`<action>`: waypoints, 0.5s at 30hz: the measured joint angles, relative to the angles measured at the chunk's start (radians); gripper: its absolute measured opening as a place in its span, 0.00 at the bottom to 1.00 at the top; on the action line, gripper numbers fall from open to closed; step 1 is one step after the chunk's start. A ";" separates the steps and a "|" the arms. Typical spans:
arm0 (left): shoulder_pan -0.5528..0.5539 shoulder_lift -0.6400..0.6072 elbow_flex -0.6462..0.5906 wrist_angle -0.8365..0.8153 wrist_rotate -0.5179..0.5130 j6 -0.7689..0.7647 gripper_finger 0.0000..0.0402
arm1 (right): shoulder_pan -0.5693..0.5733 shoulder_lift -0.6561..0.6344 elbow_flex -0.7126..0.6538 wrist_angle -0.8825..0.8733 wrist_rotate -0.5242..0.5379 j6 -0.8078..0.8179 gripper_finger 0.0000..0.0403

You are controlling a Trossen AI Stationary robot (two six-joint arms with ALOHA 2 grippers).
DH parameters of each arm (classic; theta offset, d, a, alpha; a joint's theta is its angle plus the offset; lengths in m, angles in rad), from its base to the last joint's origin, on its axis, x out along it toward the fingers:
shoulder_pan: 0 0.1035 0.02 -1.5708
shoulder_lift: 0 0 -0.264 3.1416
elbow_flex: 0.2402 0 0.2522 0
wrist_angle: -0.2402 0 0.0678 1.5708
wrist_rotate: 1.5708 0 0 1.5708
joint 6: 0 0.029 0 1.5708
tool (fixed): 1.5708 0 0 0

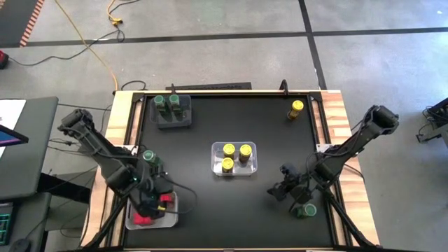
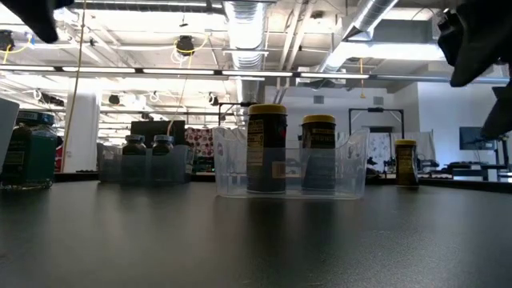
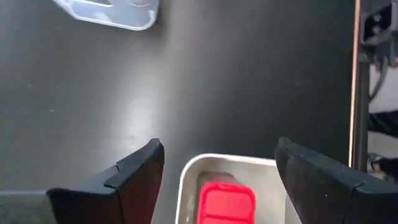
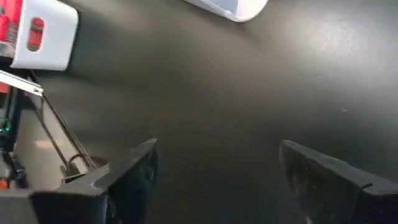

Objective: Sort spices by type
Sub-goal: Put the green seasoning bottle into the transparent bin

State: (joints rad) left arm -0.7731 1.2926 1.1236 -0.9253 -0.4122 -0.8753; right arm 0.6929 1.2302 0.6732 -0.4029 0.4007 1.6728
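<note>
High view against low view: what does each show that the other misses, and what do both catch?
Only the high view shows both arms whole, the open left gripper above the bin with red-topped jars, and the open right gripper beside a green-lidded jar. Only the low view shows the jar labels and the room behind. Both show the clear bin of yellow-lidded jars, the grey bin holding two green-lidded jars, and a lone yellow-lidded jar.

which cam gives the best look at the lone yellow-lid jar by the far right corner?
Low view: the lone yellow-lid jar stands upright in side profile, right of the clear bin. High view shows it only from above, small, apart from the other jars. Neither wrist view shows it.
</note>
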 joint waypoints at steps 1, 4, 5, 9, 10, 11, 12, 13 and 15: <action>0.012 0.000 0.000 0.000 0.000 -0.008 0.73 | -0.001 0.005 0.000 -0.010 -0.010 0.007 0.88; 0.046 0.000 0.000 0.001 0.000 -0.012 0.73 | -0.002 0.032 0.000 -0.049 -0.030 0.010 0.88; 0.057 0.000 0.000 0.003 0.001 -0.013 0.73 | -0.002 0.040 0.000 -0.063 -0.035 0.012 0.88; 0.093 0.000 0.000 0.027 -0.001 -0.028 0.73 | -0.002 0.069 0.000 -0.100 -0.049 0.027 0.88; 0.101 0.000 0.000 0.036 -0.001 -0.038 0.73 | -0.002 0.069 0.000 -0.112 -0.054 0.027 0.88; 0.108 0.000 0.000 0.048 -0.002 -0.047 0.73 | -0.002 0.068 0.000 -0.127 -0.061 0.027 0.88; 0.116 0.000 0.000 0.057 -0.002 -0.051 0.73 | -0.002 0.066 0.000 -0.142 -0.066 0.028 0.88; 0.124 0.000 0.000 0.063 -0.002 -0.051 0.73 | -0.002 0.063 0.000 -0.167 -0.070 0.029 0.88; 0.144 0.000 0.000 0.079 -0.002 -0.056 0.73 | -0.002 0.053 0.000 -0.234 -0.073 0.029 0.88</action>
State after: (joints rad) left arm -0.6296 1.2930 1.1234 -0.8467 -0.4145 -0.9311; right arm 0.6910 1.2829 0.6735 -0.6371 0.3279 1.7016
